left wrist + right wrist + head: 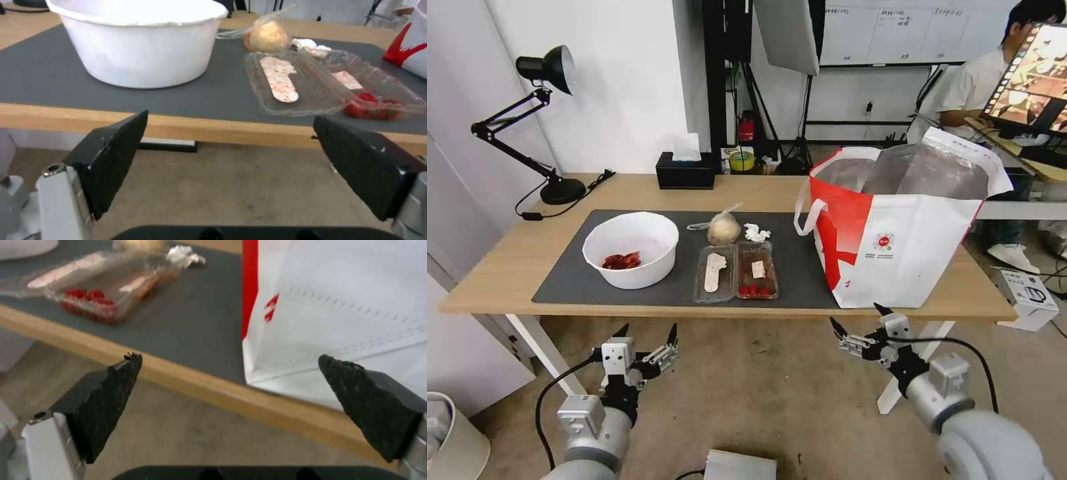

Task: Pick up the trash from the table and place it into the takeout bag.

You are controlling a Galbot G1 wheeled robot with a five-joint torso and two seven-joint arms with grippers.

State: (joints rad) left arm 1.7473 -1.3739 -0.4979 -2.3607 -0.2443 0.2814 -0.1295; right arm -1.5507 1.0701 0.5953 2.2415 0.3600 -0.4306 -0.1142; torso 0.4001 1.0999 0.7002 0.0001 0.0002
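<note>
On the dark mat of the wooden table lies the trash: a white bowl with red scraps, a clear hinged food box lying open, a knotted clear bag with a beige lump, and a crumpled white tissue. The white-and-red takeout bag stands open at the table's right. Below the front edge, my left gripper hangs open under the bowl and box. My right gripper is open under the bag's front corner. Neither holds anything.
A black tissue box stands at the table's back edge, and a black desk lamp at the back left. A white box lies on the floor at the right. A person sits by a monitor behind the takeout bag.
</note>
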